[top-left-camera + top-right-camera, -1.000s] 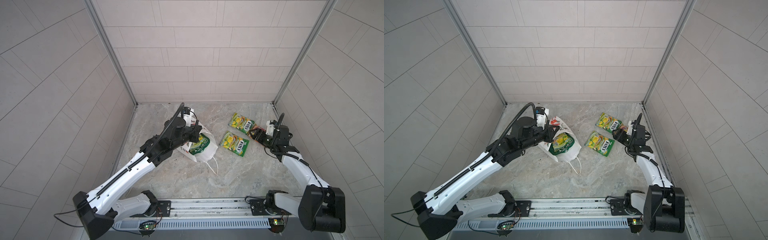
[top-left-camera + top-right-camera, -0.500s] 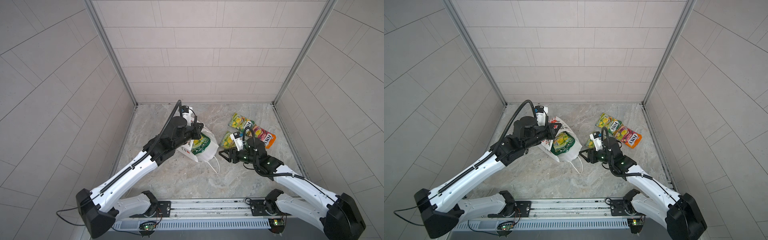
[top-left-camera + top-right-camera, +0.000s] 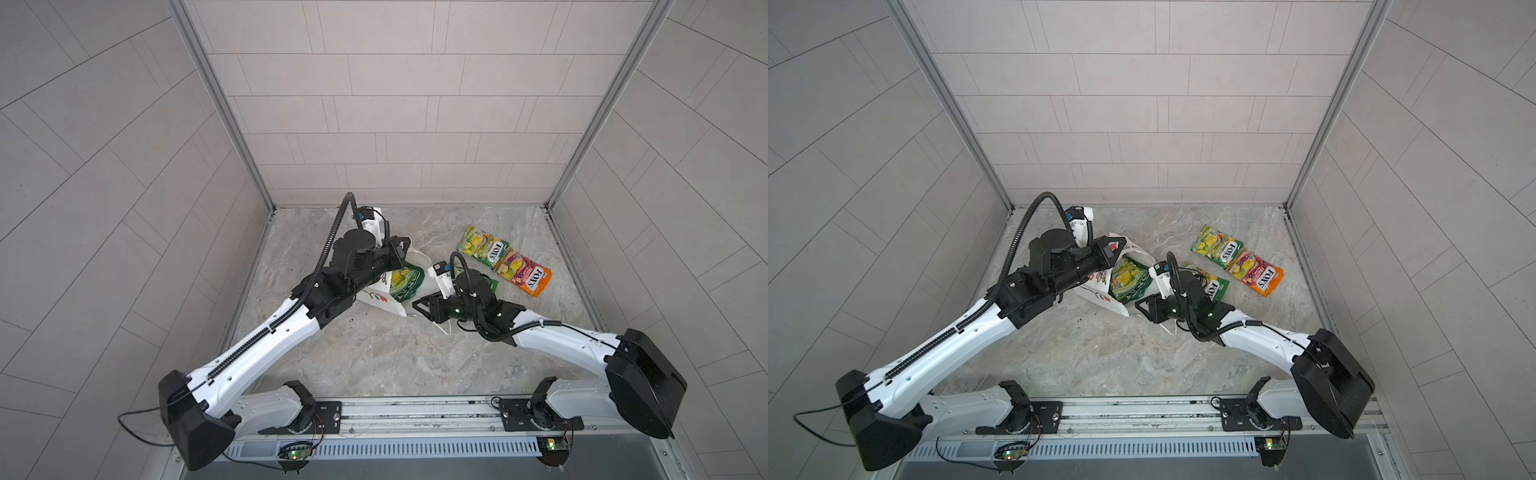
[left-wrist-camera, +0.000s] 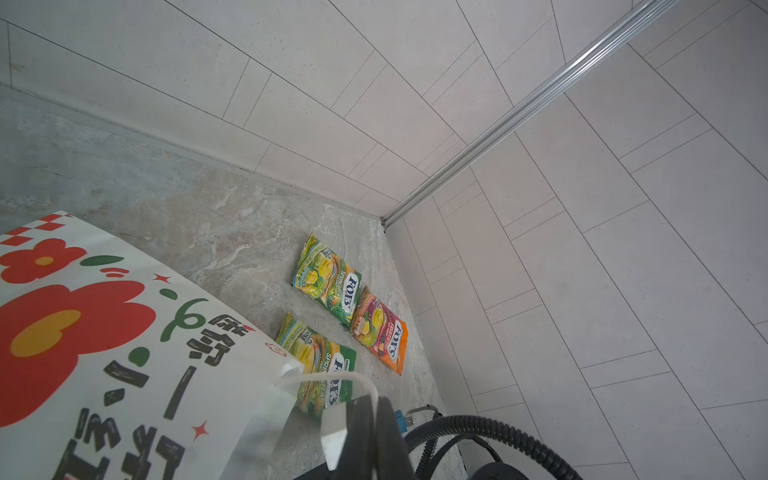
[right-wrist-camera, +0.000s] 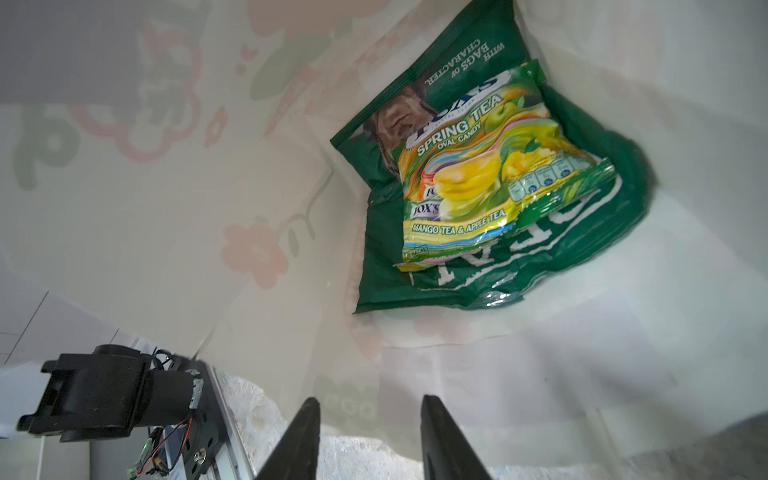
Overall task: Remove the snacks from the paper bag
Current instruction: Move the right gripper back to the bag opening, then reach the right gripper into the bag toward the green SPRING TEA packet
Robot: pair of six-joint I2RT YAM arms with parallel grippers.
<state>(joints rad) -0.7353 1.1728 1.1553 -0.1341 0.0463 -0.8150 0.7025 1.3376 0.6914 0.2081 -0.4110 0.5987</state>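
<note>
Right arm's move: a second ago the right gripper [image 3: 419, 305] stood well apart from the paper bag [image 3: 382, 300], over by the pink-orange packet [image 3: 524, 276]. It has since swung across and now sits at the bag's mouth, pointing inside.
Right gripper's hold: the jaws stand apart with nothing between them; in the right wrist view both fingers [image 5: 307, 419] frame bare paper.
Pink-orange packet: released and lying flat on the table [image 3: 374, 357], well apart from the bag and touching the far FOX'S packet [image 3: 484, 246].
Meaning for the task: one delivery looks finished and the next fetch is starting; nothing has been grasped yet.
Left gripper [image 3: 1115, 245]: unchanged over the second, clamped on the bag's rim by the cord handle [image 4: 332, 379], which appears to hold the mouth open.
Paper bag's pose: tipped over on the table, with its mouth toward the right gripper.
Inside the bag: the dark green crisp bag [image 5: 540, 270] rests deep against the paper, and the inner FOX'S packet [image 5: 478, 178], green-yellow, lies on top of it.
Outside the bag: three packets. The near FOX'S packet [image 3: 1212, 286] is just beyond the mouth and partly under the right arm, and the other two lie farther out.
Remaining: two snacks are still inside; the small packet on top looks like the easier first grab.
</note>
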